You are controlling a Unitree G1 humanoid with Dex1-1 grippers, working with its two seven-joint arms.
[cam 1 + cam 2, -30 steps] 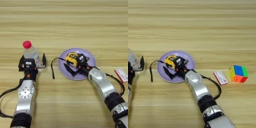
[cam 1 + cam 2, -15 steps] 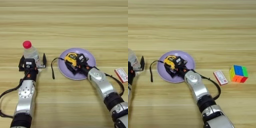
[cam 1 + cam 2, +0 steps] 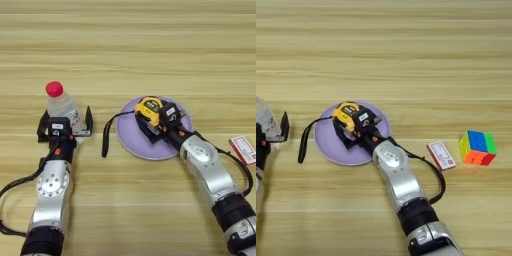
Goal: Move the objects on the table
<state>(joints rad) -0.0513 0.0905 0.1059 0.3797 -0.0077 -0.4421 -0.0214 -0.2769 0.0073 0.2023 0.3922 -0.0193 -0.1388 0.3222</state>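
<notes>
The tape (image 3: 148, 108) is held just above the plate (image 3: 131, 140), over its far side, with its black strap (image 3: 107, 134) trailing off the left rim onto the table (image 3: 150, 45). My right claw (image 3: 159, 124) is over the plate, its two black fingers set around the tape's body; I judge it gripping, and the tape has just left the plate. The bottle (image 3: 61, 107) stands upright to the left, between the spread fingers of my left claw (image 3: 64, 126), which is open and not pinching it. So I take the step in hand to be the tape. Next I should keep lifting straight up, minding the strap dragging. A card (image 3: 243, 149) and cube (image 3: 477, 147) lie well to the right.
</notes>
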